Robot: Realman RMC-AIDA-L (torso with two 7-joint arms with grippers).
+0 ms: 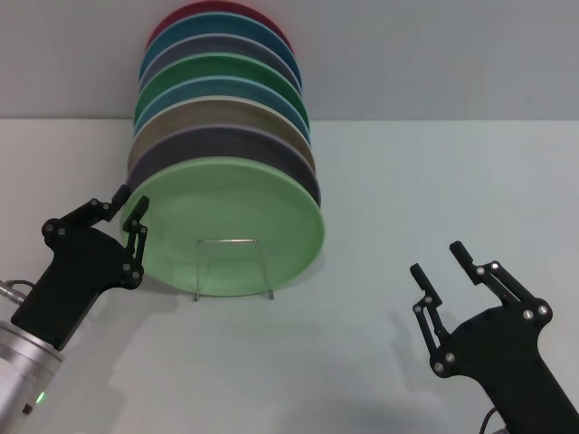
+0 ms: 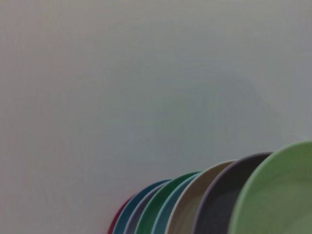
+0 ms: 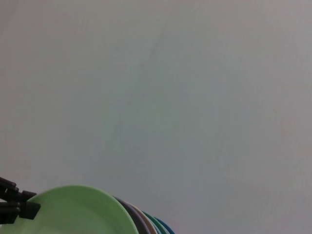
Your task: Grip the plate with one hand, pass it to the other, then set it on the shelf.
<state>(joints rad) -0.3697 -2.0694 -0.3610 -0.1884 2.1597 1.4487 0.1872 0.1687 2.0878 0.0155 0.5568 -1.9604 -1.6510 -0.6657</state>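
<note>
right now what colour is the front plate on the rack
Pale mint green, plain with no pattern. The plate shows best in the head view, standing upright in the rack.

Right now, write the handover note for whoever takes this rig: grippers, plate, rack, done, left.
Left gripper: open, at the left rim of the mint-green plate, one finger on each side of the edge, not closed on it.
Right gripper: open, low on the right, apart from the plates.
The plate stands upright at the front of the row of plates in the wire rack.
Done: plate appears set on the rack.
Left: draw the left gripper clear of the rim.
</note>
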